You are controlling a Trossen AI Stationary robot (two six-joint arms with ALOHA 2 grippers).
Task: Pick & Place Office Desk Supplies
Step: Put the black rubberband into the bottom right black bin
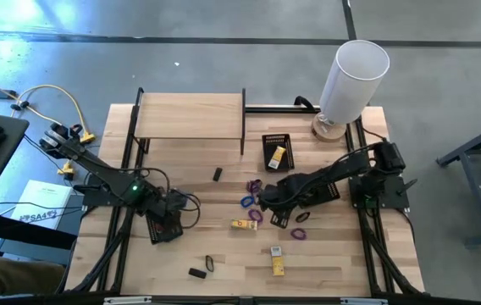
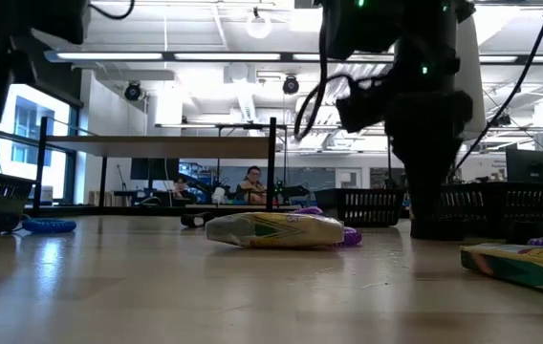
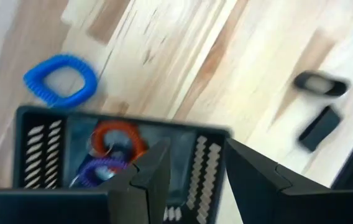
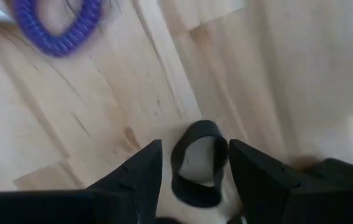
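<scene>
Right pincer straddles a black loop lying on the desk, fingers apart, not yet clenched. Left pincer hangs parted, apparently empty, over a mesh tray holding orange and purple loops. Most supplies lie loose.

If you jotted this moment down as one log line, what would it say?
left gripper: open over black mesh tray holding red and purple loops | right gripper: open around black loop on table
</scene>
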